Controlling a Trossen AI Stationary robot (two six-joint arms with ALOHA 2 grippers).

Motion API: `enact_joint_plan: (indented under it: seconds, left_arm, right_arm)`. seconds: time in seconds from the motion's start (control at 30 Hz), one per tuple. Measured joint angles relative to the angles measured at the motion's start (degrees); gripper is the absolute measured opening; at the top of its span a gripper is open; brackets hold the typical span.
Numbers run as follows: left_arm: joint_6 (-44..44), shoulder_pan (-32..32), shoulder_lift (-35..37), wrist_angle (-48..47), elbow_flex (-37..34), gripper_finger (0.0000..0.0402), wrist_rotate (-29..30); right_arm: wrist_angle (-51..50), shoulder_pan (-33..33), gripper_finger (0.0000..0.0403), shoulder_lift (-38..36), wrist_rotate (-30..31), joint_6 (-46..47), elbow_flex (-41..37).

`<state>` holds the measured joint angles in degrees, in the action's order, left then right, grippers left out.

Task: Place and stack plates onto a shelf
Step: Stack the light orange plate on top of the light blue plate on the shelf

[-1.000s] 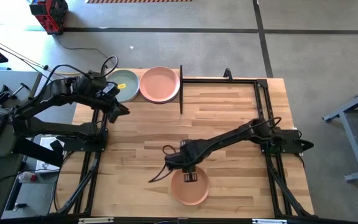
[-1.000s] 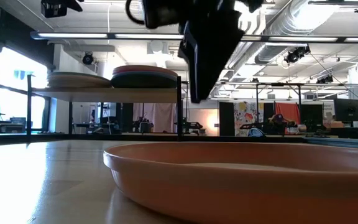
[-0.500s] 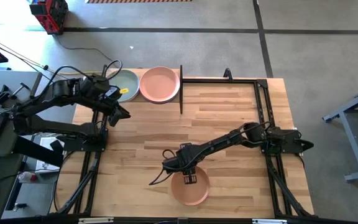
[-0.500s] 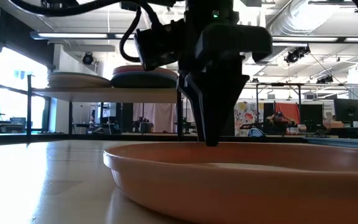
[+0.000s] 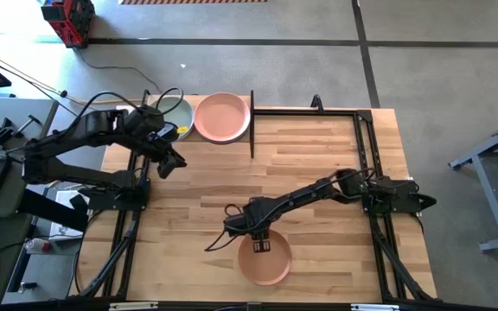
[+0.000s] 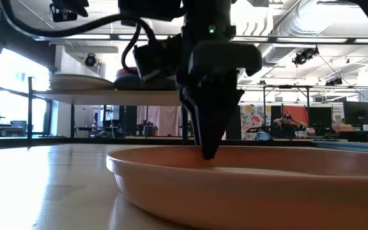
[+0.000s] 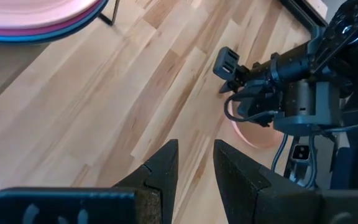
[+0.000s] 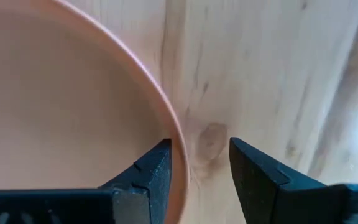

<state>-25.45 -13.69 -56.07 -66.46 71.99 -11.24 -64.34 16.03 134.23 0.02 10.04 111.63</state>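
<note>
At the near edge of the tabletop (image 5: 318, 173) lies the peach-orange plate (image 5: 264, 259), and the right gripper (image 5: 261, 246) has come down onto its far rim since a second ago — then it hung above the plate, now its fingertips (image 6: 207, 152) dip to the rim in the low view. Its fingers (image 8: 156, 167) are spread and straddle the rim, one inside the plate (image 8: 55, 112) and one outside over the wood, not yet pinching it. Farther back and to the left, the left gripper (image 5: 168, 164) hangs over the table in front of the shelf (image 6: 107, 97); it has drawn away from the shelf and slid a little toward the near side and the right — its fingers (image 7: 164, 167) stand slightly apart with nothing between them. On the shelf at the far left corner sit two stacks: a sage green plate (image 5: 176, 114) tops the left one, partly behind the arm, and a pink plate (image 5: 223, 117) tops the right one, just beside it.
</note>
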Motion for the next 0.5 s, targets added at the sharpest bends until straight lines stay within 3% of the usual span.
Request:
enact_joint_plan:
  seconds: [0.27, 0.37, 0.5]
  left_arm:
    - [0.2, 0.0, -0.6, -0.2, 0.0, 0.0090, -0.1]
    - [0.2, 0.0, -0.6, -0.2, 0.0, 0.0090, -0.1]
    - [0.2, 0.0, -0.6, -0.2, 0.0, 0.0090, -0.1]
  right_arm:
    - [0.1, 0.1, 0.0130, 0.8, -1.7, 0.2, 0.0]
    - [0.0, -0.1, 0.0098, 0.8, -3.1, 0.2, 0.0]
    - [-0.8, -0.5, 0.0023, 0.7, -3.8, 0.6, 0.0]
